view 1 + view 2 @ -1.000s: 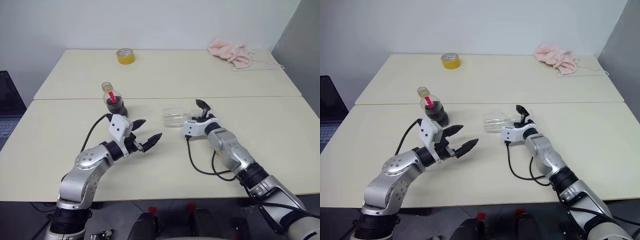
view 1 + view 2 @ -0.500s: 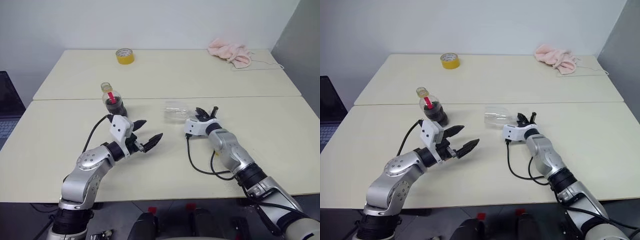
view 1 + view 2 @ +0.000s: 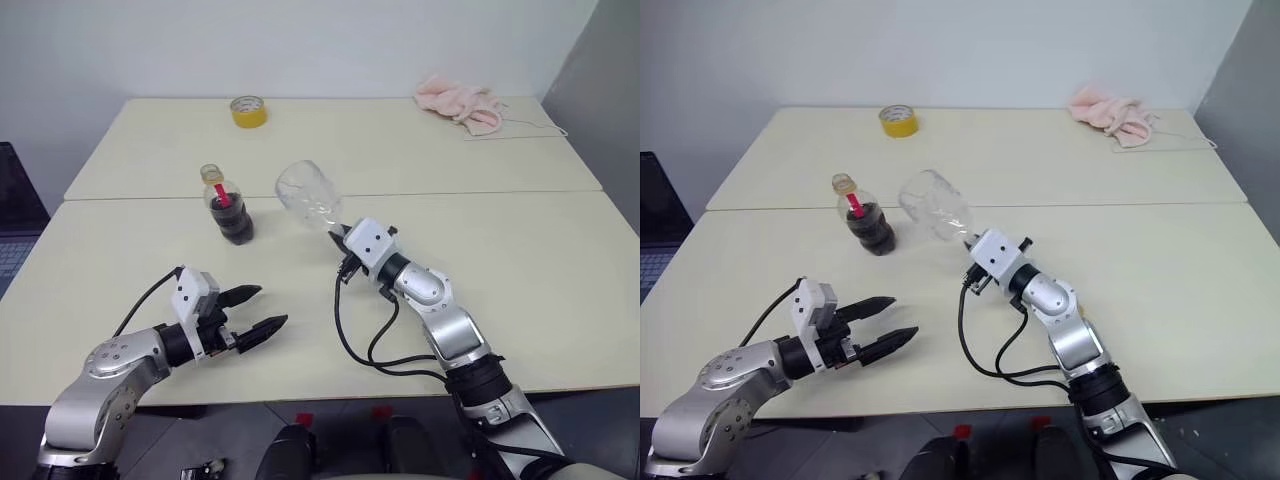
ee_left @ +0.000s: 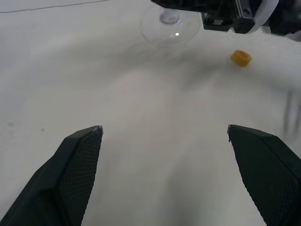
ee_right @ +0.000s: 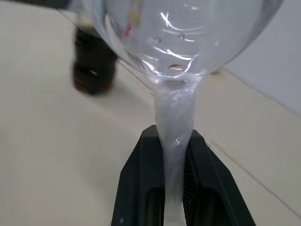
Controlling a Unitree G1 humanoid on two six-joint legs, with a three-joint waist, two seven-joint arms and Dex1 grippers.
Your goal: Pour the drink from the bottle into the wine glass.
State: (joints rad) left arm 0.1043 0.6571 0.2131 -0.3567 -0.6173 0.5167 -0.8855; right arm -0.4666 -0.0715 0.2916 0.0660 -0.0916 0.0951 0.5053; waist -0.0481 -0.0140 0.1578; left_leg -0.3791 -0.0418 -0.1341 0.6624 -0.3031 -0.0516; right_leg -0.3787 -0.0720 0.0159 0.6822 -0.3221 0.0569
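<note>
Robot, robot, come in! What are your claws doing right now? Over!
Right claw shut on wine glass stem, glass lifted and tilted. Left claw open, empty. Bottle standing on table, cap off. Nothing blocking.

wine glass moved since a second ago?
Yes. The wine glass was lying on the table right of the bottle; now the right hand holds it lifted by the stem, nearer the bottle.

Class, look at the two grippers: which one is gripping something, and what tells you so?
The right gripper: its black fingers are shut on the wine glass by the stem, lifting it tilted above the table. The left gripper hangs open and empty.
</note>
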